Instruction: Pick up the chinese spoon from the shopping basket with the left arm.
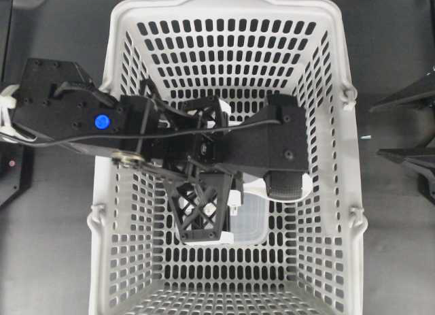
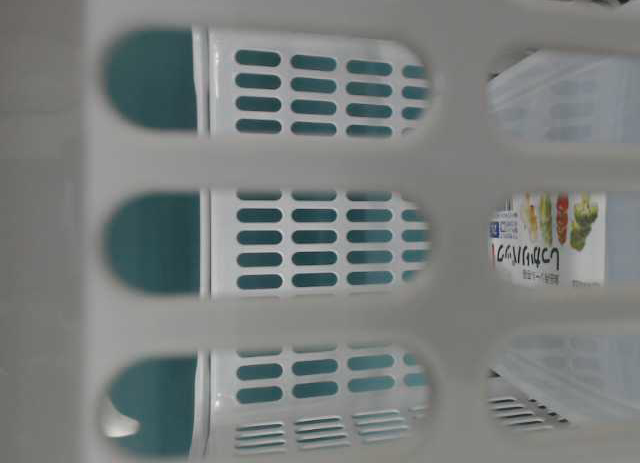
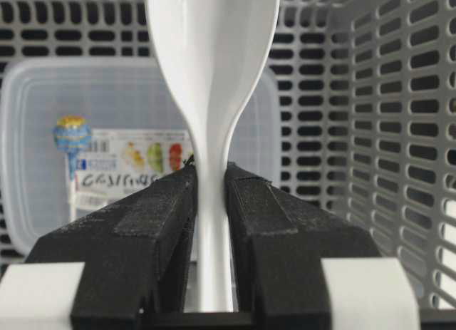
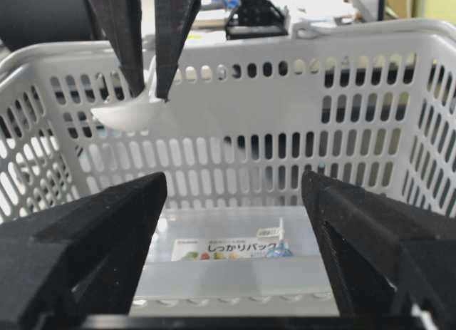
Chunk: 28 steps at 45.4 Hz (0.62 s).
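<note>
Grey shopping basket (image 4: 299, 31) encloses the work. Left gripper (image 3: 211, 184) jaws pinch the chinese spoon (image 3: 211, 66) by its handle, raised near the rim. Glossy, light, stiff; slip risk. Right gripper (image 4: 235, 202) jaws spread, empty.

Spoon (image 3: 211, 73): glossy, smooth white, ceramic-like or hard plastic; basket (image 3: 399, 130): light-grey moulded plastic, slotted, dull sheen; container (image 3: 43, 130): translucent cloudy plastic with printed paper label (image 3: 132, 166); left claw (image 3: 211, 194): matt black, finely rough pads, lattice-patterned plastic fingers (image 1: 200, 209); right claw (image 4: 235, 223): matt black.
</note>
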Tool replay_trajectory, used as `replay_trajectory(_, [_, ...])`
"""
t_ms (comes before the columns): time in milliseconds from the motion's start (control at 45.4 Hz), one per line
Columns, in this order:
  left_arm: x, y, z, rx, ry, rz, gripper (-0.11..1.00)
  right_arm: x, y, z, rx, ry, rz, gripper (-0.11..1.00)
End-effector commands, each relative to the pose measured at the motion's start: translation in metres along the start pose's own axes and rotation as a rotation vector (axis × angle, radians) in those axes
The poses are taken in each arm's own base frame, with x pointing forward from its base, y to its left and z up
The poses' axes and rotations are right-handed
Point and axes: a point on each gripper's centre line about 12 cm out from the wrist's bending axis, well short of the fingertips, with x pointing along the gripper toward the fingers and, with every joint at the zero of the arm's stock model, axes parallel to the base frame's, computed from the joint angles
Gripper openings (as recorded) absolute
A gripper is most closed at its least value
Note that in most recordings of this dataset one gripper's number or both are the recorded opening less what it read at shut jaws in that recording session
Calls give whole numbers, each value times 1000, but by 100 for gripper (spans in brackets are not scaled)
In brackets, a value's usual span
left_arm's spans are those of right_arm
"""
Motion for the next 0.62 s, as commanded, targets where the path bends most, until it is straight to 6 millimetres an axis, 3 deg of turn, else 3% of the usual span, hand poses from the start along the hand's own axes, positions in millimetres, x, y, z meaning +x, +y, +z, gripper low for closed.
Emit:
replay_trajectory(0, [-18,-1,2,-2,-44,-7,12,1,0,4,5,-12,2,74])
replay_trajectory(595, [-14,-1,-1,3,-37,-5,12,0,1,5,5,-18,2,74])
